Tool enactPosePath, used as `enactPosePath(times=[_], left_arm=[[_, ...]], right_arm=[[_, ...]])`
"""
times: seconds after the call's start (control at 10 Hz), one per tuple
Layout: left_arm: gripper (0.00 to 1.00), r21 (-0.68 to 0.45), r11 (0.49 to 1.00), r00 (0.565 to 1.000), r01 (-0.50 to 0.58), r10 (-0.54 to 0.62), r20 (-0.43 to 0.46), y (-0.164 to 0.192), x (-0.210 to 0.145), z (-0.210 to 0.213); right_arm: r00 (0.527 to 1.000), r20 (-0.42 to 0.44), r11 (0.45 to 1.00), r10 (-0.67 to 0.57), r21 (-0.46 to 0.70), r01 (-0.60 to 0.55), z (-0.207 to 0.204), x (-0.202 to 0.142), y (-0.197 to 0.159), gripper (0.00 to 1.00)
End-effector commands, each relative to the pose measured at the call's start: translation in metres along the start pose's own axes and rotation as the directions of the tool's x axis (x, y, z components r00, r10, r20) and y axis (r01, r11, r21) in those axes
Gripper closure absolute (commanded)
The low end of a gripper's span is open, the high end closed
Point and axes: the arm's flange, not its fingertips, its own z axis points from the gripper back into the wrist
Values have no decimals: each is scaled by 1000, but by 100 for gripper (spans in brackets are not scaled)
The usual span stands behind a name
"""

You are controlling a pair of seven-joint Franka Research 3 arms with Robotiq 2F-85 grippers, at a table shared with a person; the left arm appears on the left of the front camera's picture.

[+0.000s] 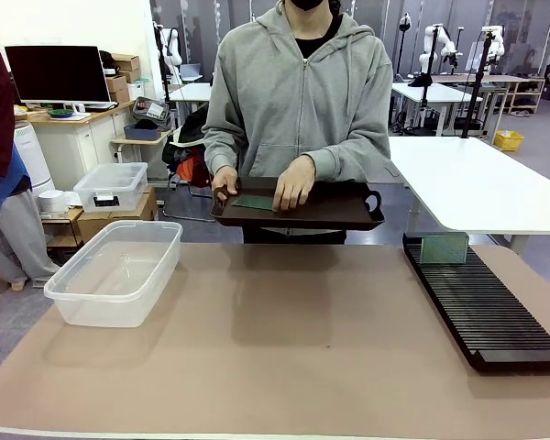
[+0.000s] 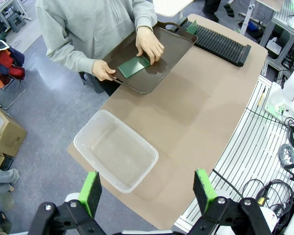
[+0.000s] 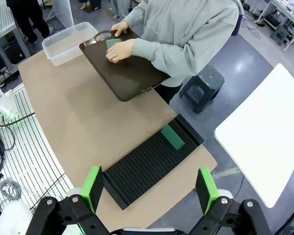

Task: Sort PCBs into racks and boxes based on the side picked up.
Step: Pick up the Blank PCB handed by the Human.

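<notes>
green pads of the left gripper [image 2: 147,190] rise closest to the lens, its jaws spread wide with nothing between them, hanging high above the brown desk [image 2: 201,112]. the right gripper [image 3: 149,188] is in the same state: jaws fully apart, holding nothing, well above the desk, with the long black slotted rack [image 3: 147,164] below and ahead of it. that rack lies along the robot's right side of the desk, running from the near edge toward the far one. the 2nd pcb [image 1: 443,248] stands upright in a slot at its far end. on the robot's left side sits the clear plastic box [image 1: 101,310], with no lid, well apart from the rack and with bare desk between them. at the far side stands a person in a grey hooded top, holding a dark brown handled tray [image 1: 348,220] level at the desk's far edge; whether the tray rests on the desk cannot be told. 1 hand [image 1: 225,181] grips the tray at the end nearer the box. the other hand [image 1: 293,183] lies on a green pcb [image 1: 252,203] that lies flat on the tray near that same end, its fingers covering part of the board. both grippers are well apart from the tray and from both boards.
</notes>
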Motion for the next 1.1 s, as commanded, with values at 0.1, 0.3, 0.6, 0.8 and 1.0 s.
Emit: enactPosePath(times=[0.1,0.3,0.6,0.8,1.0], left_arm=[[0,-2,1000,1000,-6,6,0,-1,-1,-1],[0,-2,1000,1000,-6,6,0,-1,-1,-1],[0,-2,1000,1000,-6,6,0,-1,-1,-1],[0,-2,1000,1000,-6,6,0,-1,-1,-1],[0,-2,1000,1000,-6,6,0,-1,-1,-1]], right_arm=[[1000,-5,1000,-5,-7,5,-1,1,1,0],[1000,-5,1000,-5,-7,5,-1,1,1,0],[1000,-5,1000,-5,-7,5,-1,1,1,0],[1000,-5,1000,-5,-7,5,-1,1,1,0],[1000,-5,1000,-5,-7,5,-1,1,1,0]])
